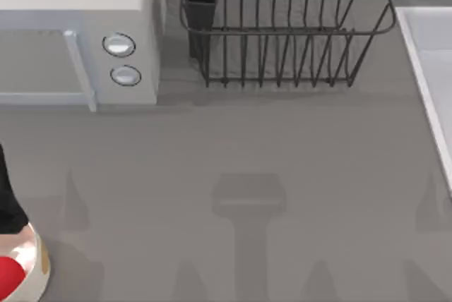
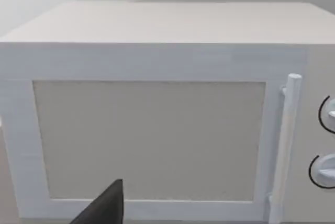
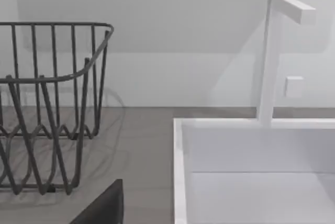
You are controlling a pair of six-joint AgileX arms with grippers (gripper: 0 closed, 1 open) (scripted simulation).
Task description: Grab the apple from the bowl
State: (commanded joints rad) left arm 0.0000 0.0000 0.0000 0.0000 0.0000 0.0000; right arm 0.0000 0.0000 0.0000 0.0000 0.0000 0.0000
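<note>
The cream-white bowl (image 1: pixel 34 274) sits at the table's front left corner, cut off by the top view's edge, with a tan patch on its side. The bright-red apple (image 1: pixel 8 278) lies inside it, partly out of frame. A black part of my left arm (image 1: pixel 8 196) hangs at the left edge just behind the bowl. A dark piece of my left gripper (image 2: pixel 102 208) shows in the left wrist view, facing the microwave. A dark piece of my right gripper (image 3: pixel 102 208) shows in the right wrist view, between the rack and the sink.
A white microwave (image 1: pixel 78 34) with a bar handle and two knobs stands at the back left, door shut (image 2: pixel 152 140). A dark wire dish rack (image 1: pixel 282 34) stands at the back middle. A white sink (image 1: pixel 432 76) with a faucet (image 3: pixel 272 56) lines the right side.
</note>
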